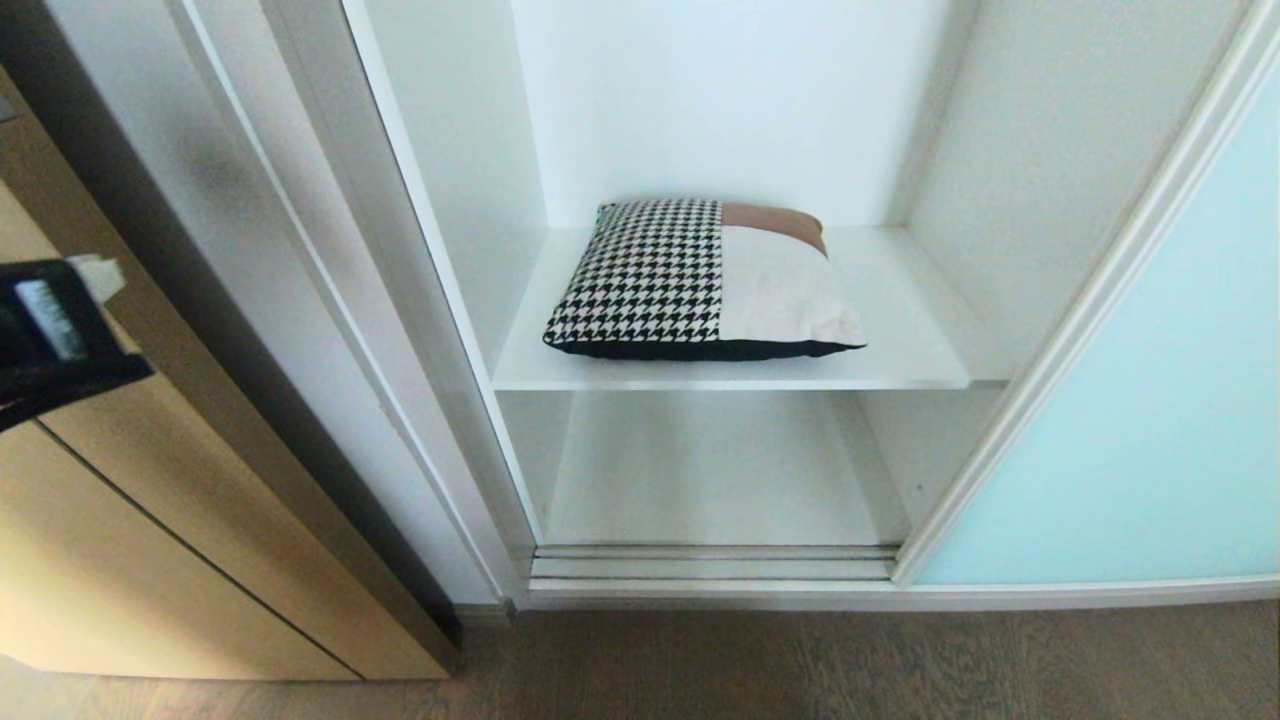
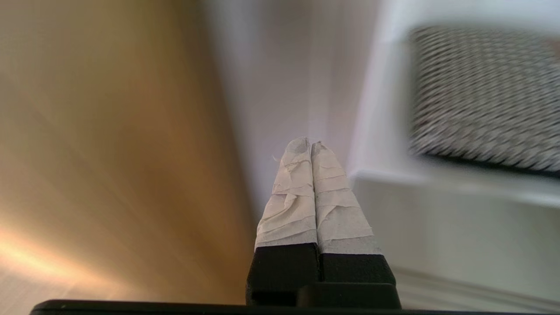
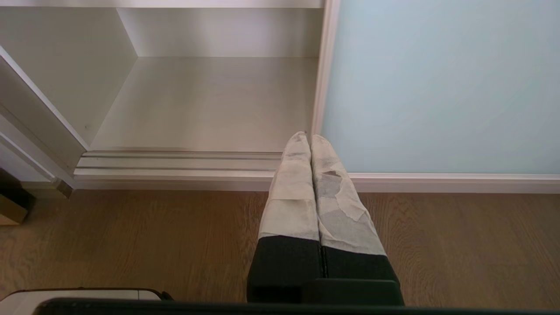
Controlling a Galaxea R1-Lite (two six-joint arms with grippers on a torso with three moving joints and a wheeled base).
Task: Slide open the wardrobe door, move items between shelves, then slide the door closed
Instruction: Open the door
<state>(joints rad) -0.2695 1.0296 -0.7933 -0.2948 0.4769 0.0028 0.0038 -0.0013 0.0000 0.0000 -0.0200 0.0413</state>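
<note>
Our left gripper (image 2: 310,146), clenched empty, hung beside the light wood cabinet (image 1: 200,560); the houndstooth cushion (image 1: 700,285) lay on the upper shelf (image 1: 900,340), reachable since the sliding wardrobe door (image 1: 1150,400) stood open.

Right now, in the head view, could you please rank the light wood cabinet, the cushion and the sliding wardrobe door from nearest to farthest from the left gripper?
1. Light wood cabinet: directly behind and below the left gripper, at the picture's left edge.
2. Cushion: mid-picture, lying on the upper shelf.
3. Sliding wardrobe door: far right, slid open.
</note>
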